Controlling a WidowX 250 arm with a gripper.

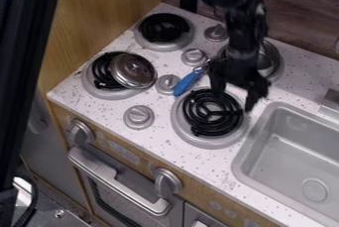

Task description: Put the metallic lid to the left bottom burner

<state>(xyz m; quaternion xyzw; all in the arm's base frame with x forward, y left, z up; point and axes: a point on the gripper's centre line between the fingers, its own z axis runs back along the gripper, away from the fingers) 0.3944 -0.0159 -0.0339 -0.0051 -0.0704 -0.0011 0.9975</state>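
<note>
The black gripper [234,93] hangs above the back edge of the front right burner, its two fingers spread apart with nothing visible between them. On the right part of the left bottom burner [96,90] lies a round metallic lid [134,68], covering some of the black coil. The coil's left part shows beside it. The lid is well to the left of the gripper.
A blue-handled utensil [189,81] lies between the burners, left of the gripper. A shiny metal item [269,57] sits on the back right burner, partly behind the arm. The sink [242,159] is at the right; several grey knobs stand among the burners.
</note>
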